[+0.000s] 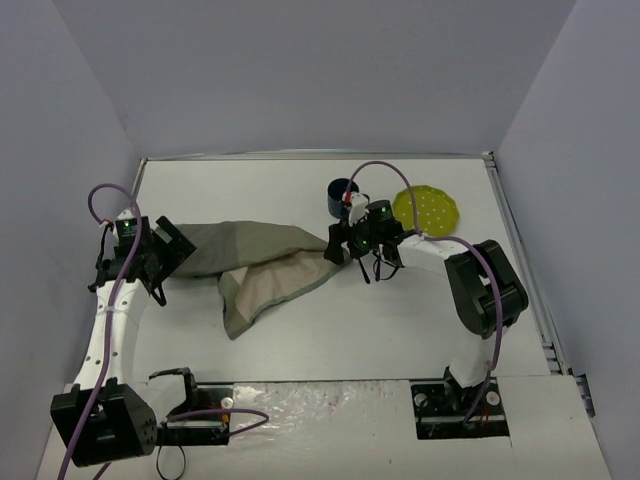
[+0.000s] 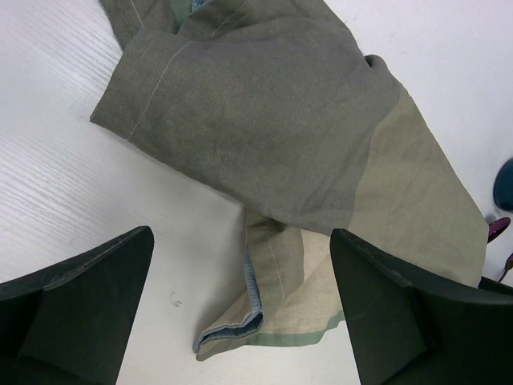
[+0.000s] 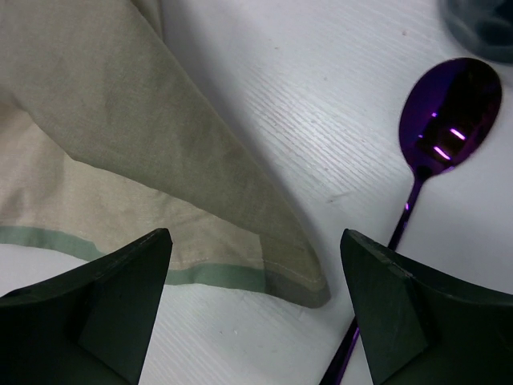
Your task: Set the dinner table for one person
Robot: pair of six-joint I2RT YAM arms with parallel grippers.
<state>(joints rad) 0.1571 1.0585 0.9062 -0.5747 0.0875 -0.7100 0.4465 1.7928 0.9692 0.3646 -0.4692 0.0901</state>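
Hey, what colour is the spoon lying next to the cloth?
Shiny metallic purple. The spoon shows best in the right wrist view.

Plain pale grey-lilac walls close in the white bench on three sides, under even light and soft shadows.

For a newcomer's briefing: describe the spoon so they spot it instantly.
On the white dinner table, find the crumpled grey-green placemat. Just off its right corner lies the spoon: glossy purple, unlike the dark blue cup and yellow-green plate nearby.
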